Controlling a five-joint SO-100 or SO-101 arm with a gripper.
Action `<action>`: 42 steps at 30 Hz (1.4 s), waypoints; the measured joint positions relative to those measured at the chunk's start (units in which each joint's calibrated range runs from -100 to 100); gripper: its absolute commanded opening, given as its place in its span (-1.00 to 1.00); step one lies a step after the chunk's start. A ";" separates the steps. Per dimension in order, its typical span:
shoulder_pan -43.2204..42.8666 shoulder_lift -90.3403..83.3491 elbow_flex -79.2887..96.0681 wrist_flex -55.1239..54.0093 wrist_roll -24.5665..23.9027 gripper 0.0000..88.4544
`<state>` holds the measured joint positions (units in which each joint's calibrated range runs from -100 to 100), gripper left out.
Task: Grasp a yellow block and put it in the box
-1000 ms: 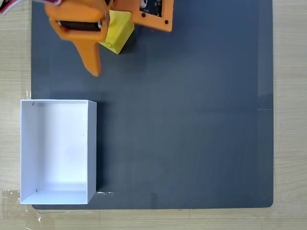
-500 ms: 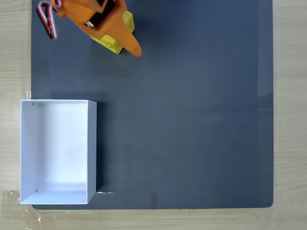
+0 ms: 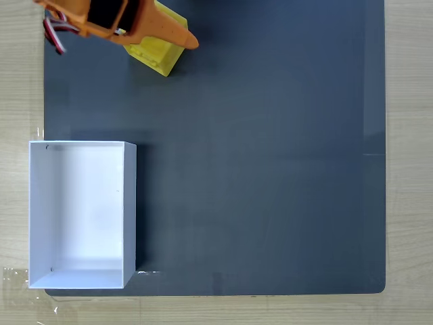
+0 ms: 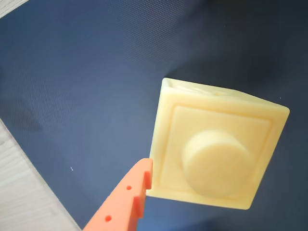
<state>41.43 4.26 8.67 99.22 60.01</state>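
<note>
Block (image 3: 157, 53) sitting on the dark mat (image 3: 270, 169) at its top left in the fixed view, one orange claw (image 3: 179, 39) hovering over it.

One yellow block is lying near the mat's top edge, partly covered by the claw's orange finger, whose tip is pointing right. In the wrist view the block (image 4: 216, 154) is showing its face with one round stud, and one orange fingertip (image 4: 137, 190) is sitting just beside its lower left corner; contact cannot be told. The claw is spread. One white box (image 3: 130, 203) is standing open-topped at the mat's lower left, well apart from the block, overlapping onto the wooden counter (image 3: 20, 101).
</note>
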 measured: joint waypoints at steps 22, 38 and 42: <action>-3.42 10.54 -0.54 -9.52 -0.16 -0.66; -4.14 5.65 -0.54 -9.09 -0.16 -0.71; -6.75 -0.84 -0.54 -7.27 -0.11 -0.71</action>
<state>34.68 3.41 8.13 91.95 59.90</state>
